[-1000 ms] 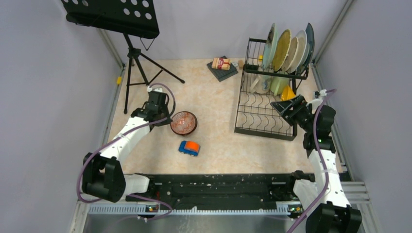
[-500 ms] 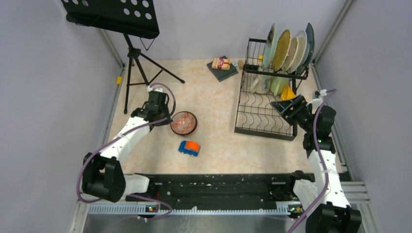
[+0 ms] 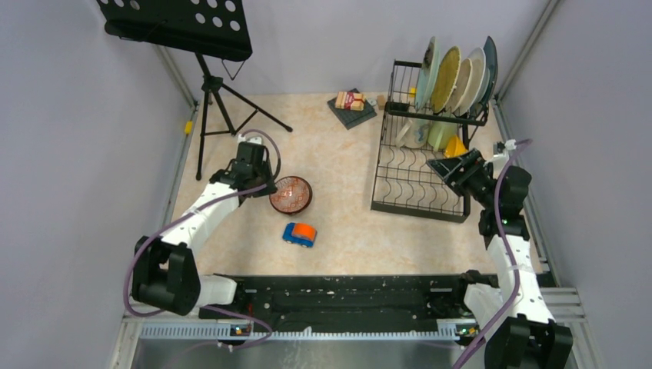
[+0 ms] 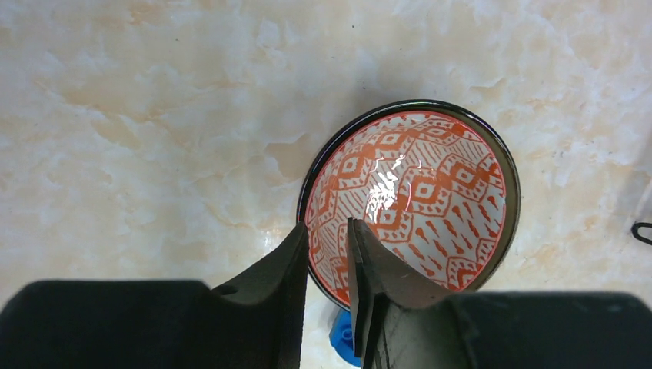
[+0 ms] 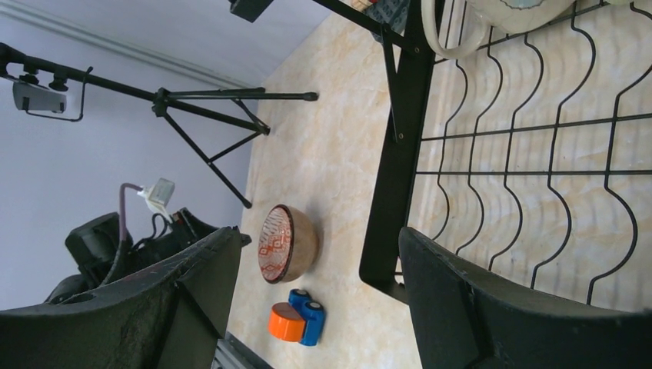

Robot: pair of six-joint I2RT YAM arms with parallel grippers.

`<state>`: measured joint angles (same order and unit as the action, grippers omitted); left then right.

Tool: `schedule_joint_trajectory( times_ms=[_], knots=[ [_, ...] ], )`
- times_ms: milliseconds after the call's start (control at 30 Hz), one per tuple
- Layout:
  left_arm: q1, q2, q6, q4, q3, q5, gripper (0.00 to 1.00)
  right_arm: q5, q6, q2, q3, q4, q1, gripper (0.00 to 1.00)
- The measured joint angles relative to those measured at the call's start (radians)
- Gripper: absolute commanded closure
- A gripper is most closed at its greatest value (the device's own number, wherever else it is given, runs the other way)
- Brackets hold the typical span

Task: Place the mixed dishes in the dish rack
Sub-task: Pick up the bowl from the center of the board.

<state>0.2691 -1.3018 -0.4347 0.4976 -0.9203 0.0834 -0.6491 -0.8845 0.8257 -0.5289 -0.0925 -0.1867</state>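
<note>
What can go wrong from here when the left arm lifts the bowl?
The jaws of the left gripper may catch only a thin part of the rim of the bowl, so it may slip or tip when lifted.
The toy car lies close beside the bowl and could be knocked.
The right gripper hovers open over the dish rack, perhaps blocking the way.

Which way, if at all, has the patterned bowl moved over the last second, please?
No: in the top view the bowl keeps the same gap from the toy car, just beyond it.
</note>
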Motion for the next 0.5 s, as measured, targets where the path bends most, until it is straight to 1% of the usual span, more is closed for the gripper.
schedule_joint_trajectory(
  times_ms=[133, 267, 400, 433, 500],
  knots=[
    [0.007, -0.059, 0.001, -0.017, 0.000, -0.003, 0.71, -0.006, -0.001, 0.005, 0.000, -0.024, 0.000, 0.23],
    [0.016, -0.105, 0.003, -0.026, 0.000, 0.006, 0.79, -0.010, -0.002, 0.027, 0.000, -0.046, 0.000, 0.23],
    [0.020, -0.110, 0.008, -0.024, 0.000, 0.023, 0.86, -0.012, -0.002, 0.044, 0.000, -0.054, 0.000, 0.23],
    [0.020, -0.110, 0.008, -0.025, 0.000, 0.025, 0.86, -0.011, -0.003, 0.048, 0.000, -0.059, 0.000, 0.23],
    [0.020, -0.110, 0.011, -0.025, 0.000, 0.027, 0.83, -0.012, -0.006, 0.053, 0.000, -0.065, 0.001, 0.23]
  ],
)
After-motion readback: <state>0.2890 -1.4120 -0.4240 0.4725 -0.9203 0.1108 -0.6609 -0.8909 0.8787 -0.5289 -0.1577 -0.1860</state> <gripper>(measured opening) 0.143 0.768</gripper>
